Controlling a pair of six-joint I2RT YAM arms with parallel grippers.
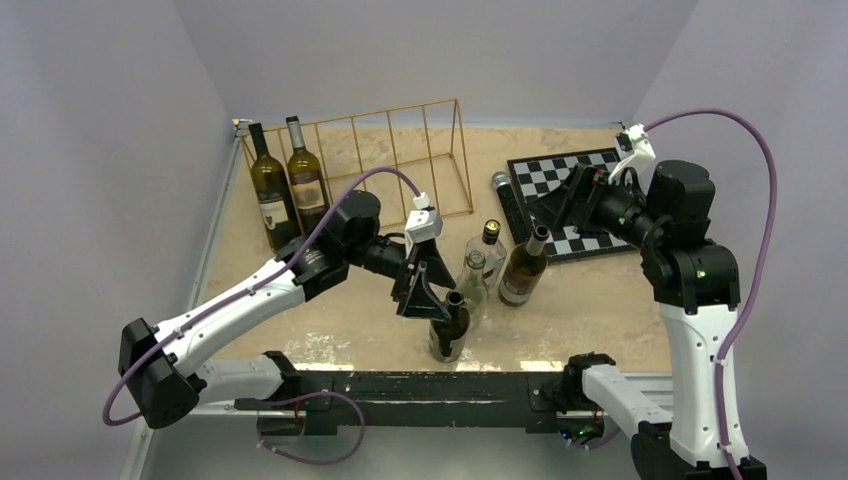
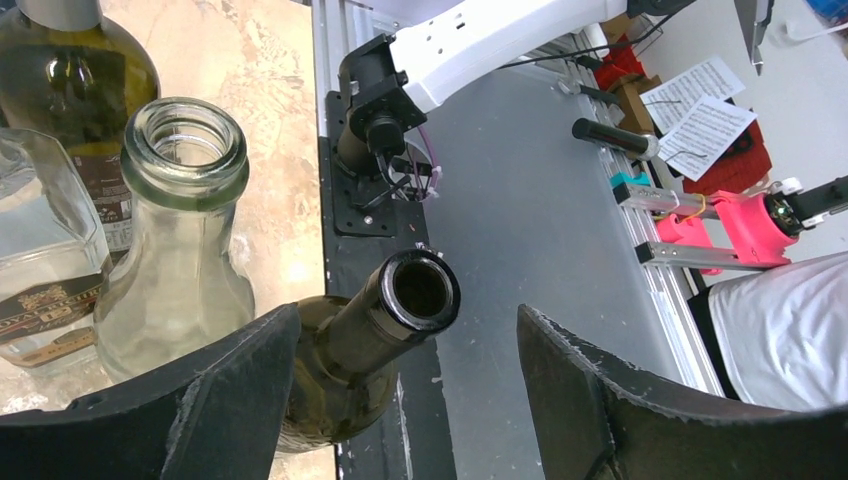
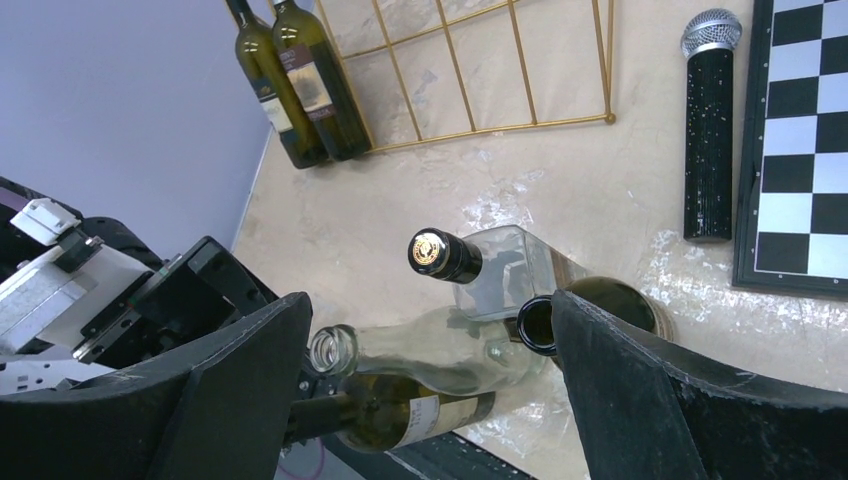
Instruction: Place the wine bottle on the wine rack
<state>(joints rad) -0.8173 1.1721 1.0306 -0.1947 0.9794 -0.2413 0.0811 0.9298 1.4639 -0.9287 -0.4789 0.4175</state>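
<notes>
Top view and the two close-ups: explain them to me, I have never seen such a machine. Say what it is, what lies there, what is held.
Two white robot arms are bolted at the near edge of a table, each ending in a two-finger gripper. The wide picture looks down from above and behind them. The other two come from cameras on the wrists. On the table are a gold wire wine rack with two bottles at its left end, a chessboard, a microphone and four upright bottles clustered in front. The left gripper stands open around the dark bottle at its neck, not gripping. The right gripper hangs open by the chessboard. Nothing is held.
</notes>
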